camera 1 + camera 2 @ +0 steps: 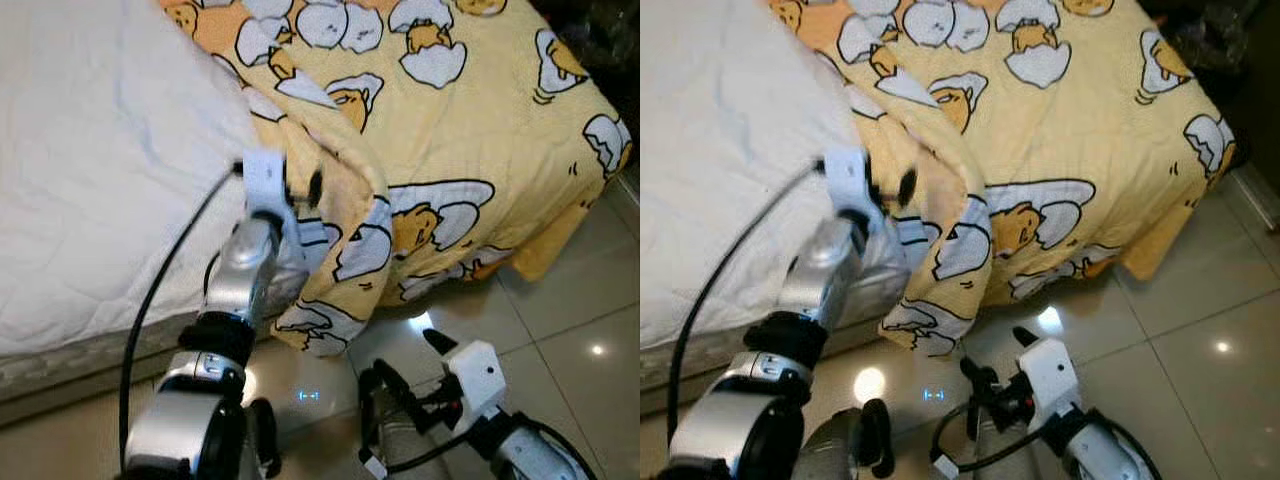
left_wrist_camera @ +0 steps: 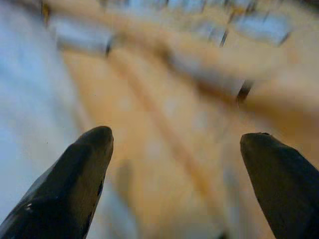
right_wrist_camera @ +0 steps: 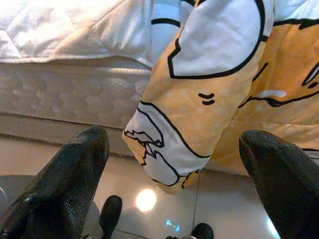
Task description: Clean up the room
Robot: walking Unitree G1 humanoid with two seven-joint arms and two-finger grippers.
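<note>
Left eye: 1 blanket (image 1: 460, 150), 1 mattress (image 1: 100, 180), 2 claws apart.

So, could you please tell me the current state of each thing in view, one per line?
Yellow cartoon-print blanket: rumpled, folded back off part of the bed, one corner hanging toward the floor.
White mattress: uncovered on the robot's left side.
Left gripper: open, raised at the blanket's folded edge; view blurred.
Right gripper: open, raised well above the floor, pointing at the hanging corner.
Tile floor: glossy, reflecting lights.
</note>
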